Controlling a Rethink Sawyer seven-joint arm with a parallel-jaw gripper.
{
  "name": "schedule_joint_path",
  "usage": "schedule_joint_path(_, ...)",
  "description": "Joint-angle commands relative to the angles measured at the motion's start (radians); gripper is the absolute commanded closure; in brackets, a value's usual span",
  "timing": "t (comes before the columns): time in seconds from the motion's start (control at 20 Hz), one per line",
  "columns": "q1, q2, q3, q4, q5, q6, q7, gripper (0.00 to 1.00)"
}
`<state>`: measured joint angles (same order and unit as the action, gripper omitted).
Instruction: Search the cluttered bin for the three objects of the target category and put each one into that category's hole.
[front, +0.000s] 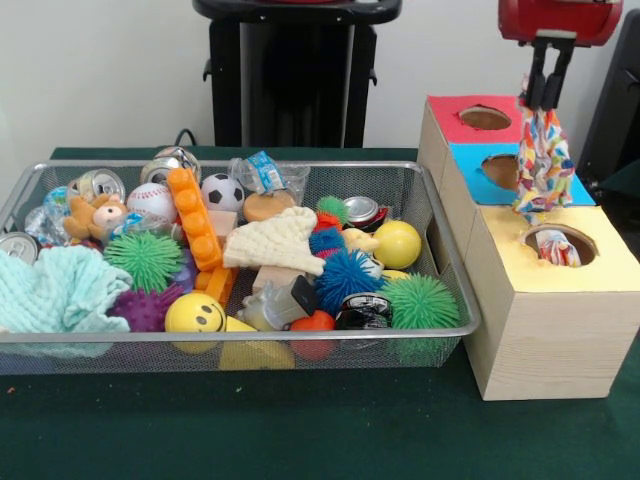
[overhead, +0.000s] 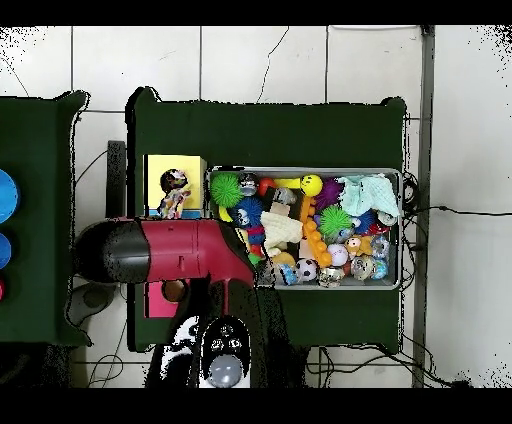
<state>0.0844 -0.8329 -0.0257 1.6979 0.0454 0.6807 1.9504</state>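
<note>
1. The step in hand looked like delivery: the gripper (front: 545, 100) hung above the row of boxes, its two dark fingers pinched shut on the top of a dotted cloth (front: 542, 160) that dangled straight down.
2. The cloth's lower end hung over the back part of the yellow-topped box (front: 600, 268), so it was not yet lined up with the hole (front: 560, 243).
3. A second dotted cloth (front: 557, 250) already sat in that hole, part of it poking above the rim.
4. The next move, as I judged it, called for carrying the cloth further over the yellow-topped box until it hung over the hole, then lowering and letting go; the limp fabric could catch on the rim or on the piece already there.
5. The basket (front: 455, 330) sat beside the yellow-topped box, crowded with balls, cans and toys; I could not pick out a third dotted cloth among them, though it may have lain buried.
6. The front view showed the closed fingers and the cloth's height above the boxes. The overhead view hid the gripper under the red arm (overhead: 190, 250), but showed dotted cloth (overhead: 172, 195) at the yellow top.
</note>
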Motion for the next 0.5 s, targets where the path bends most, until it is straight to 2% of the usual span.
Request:
schedule_joint_path(0.05,-0.022,0.026,0.095,-0.001,0.039,0.016,0.083,1.0)
schedule_joint_path(0.25,-0.008,0.006,0.088,0.011,0.048,0.013,0.114,1.0)
schedule_joint_path(0.5,0.001,0.023,0.075,-0.042,0.043,0.03,0.124,1.0)
